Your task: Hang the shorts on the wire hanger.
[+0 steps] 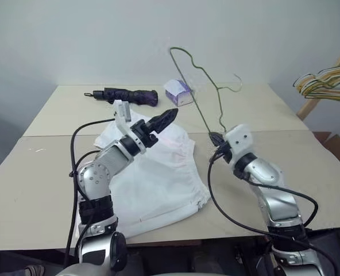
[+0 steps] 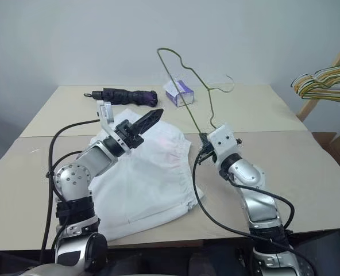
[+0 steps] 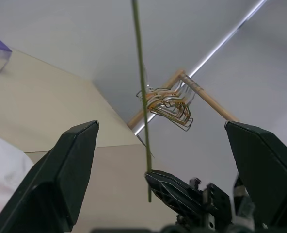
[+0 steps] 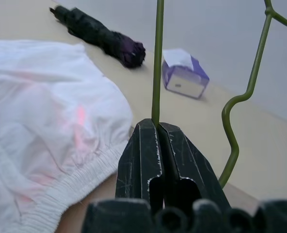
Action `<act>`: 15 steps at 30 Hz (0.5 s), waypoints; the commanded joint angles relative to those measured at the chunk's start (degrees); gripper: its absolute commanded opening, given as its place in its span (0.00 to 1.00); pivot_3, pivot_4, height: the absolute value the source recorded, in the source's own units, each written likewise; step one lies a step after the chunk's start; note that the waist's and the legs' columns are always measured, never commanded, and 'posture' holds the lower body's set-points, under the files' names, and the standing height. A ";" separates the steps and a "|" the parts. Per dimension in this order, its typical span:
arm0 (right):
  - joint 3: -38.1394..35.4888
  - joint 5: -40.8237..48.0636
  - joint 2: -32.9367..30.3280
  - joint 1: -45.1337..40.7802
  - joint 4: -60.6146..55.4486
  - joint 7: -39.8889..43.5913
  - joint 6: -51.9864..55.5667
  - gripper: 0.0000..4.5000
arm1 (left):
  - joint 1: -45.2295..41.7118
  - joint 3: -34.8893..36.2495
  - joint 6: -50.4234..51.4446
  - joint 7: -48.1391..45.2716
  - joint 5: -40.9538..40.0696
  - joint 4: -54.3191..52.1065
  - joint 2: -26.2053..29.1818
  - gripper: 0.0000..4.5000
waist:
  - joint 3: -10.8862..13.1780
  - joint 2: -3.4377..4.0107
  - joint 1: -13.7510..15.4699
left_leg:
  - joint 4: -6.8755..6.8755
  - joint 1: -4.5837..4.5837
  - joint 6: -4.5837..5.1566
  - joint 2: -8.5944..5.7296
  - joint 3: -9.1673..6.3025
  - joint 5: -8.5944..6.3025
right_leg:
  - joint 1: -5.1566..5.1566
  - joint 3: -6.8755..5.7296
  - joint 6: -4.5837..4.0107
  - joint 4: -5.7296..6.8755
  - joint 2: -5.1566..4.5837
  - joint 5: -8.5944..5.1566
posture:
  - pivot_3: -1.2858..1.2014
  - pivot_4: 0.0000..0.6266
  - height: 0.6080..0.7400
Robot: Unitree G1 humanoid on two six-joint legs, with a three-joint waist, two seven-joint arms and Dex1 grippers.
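On beige table [image 1: 38,190], I saw crumpled white cloth shorts [image 1: 158,184], elastic waistband gathered. Right claw [image 4: 157,127] clenched on thin olive wire hanger [image 1: 200,109], lifted upright beside shorts. Left claw [image 1: 165,119] released, empty, above shorts.

Shorts [image 1: 158,178] on table [image 1: 38,172]; wire hanger [image 1: 200,100] upright at their right; umbrella [image 1: 130,95], tissue box [image 1: 178,92] behind.

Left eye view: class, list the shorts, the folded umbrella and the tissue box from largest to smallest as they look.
1. shorts
2. umbrella
3. tissue box
The shorts lie nearer the camera, which adds to their apparent size.
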 commanded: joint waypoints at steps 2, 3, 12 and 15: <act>2.07 0.26 -0.35 1.06 -4.80 2.99 -8.39 0.01 | -2.56 -1.00 -2.30 0.55 -2.15 -2.77 0.57 1.00 | 0.00 0.00 0.00 | 0.00 0.00 0.00 -0.01 0.01 0.00 | 0.01 -0.01 -0.01 -0.01 -0.01 0.00 | 0.49 0.00 1.00; 2.28 0.92 -0.28 1.34 -5.20 3.69 -8.52 0.01 | -2.55 -1.46 -2.70 0.62 -1.72 -2.98 0.93 1.00 | 0.00 0.00 0.00 | 0.00 0.00 0.00 -0.01 0.03 0.00 | 0.02 -0.01 -0.01 -0.01 0.00 0.01 | 0.50 0.00 1.00; 4.97 -1.38 0.02 2.11 -3.62 4.95 -13.46 0.00 | -2.29 -3.92 -6.19 1.24 -0.78 -3.83 2.78 0.92 | 0.00 0.00 0.15 | 0.00 0.02 -0.02 -0.01 0.16 0.01 | 0.06 -0.07 -0.04 -0.05 0.00 0.02 | 0.50 0.00 1.00; 4.99 -1.55 0.20 1.83 -2.57 4.86 -13.64 0.00 | -2.32 -4.21 -6.86 1.85 -0.55 -3.41 3.42 0.72 | 0.00 0.00 0.16 | 0.00 0.03 -0.02 -0.01 0.17 0.01 | 0.07 -0.07 -0.04 -0.05 0.00 0.02 | 0.50 0.00 1.00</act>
